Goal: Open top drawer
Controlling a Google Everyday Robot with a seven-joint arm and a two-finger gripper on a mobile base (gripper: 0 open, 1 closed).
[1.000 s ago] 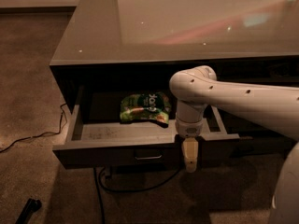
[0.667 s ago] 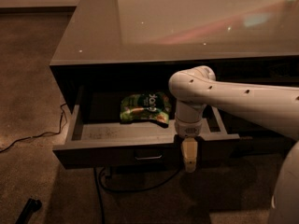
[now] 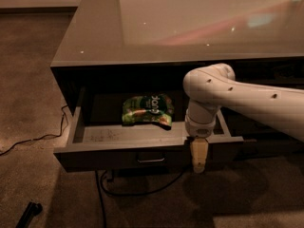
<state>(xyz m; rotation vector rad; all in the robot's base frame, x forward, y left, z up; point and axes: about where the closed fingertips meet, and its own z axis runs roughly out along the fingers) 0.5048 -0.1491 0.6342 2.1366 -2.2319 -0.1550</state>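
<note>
Grey-brown top drawer (image 3: 109, 158): pulled well out below the worktop (image 3: 95, 32), long axis across the view, snack bag (image 3: 147, 110) inside. Gripper (image 3: 199, 156): hangs at the drawer's front lip, view-right of the handle (image 3: 151, 159). Whether the jaws are wide or narrow cannot be told.

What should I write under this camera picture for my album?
Top drawer pulled open, green snack bag inside, robot's pincer hanging at its front edge.
</note>
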